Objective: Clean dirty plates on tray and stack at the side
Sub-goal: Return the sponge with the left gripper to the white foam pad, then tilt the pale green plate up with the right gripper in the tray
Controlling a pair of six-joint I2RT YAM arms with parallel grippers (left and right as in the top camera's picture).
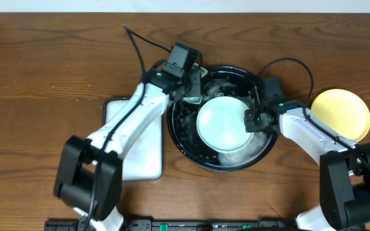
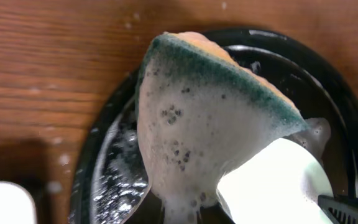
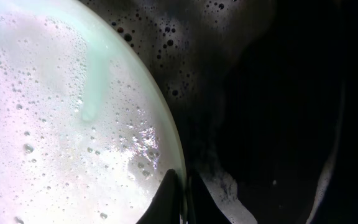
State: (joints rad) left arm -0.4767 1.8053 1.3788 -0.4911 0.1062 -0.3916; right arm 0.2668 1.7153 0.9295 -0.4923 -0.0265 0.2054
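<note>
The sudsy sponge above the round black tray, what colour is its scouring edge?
Dark green, on the soapy sponge; the left wrist view shows it best.

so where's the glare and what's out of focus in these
Overhead: even light and sharp except for the blurred left arm, though the mint plate bleaches almost white. Left wrist: the foamy sponge fills the frame slightly soft, and the table behind it is blurred. Right wrist: the wet plate is overexposed, with a bright glint near its rim, while the black tray sinks into near-black shadow.

White arms (image 1: 132, 120), black joints (image 1: 85, 174), black cables (image 1: 289, 59)
</note>
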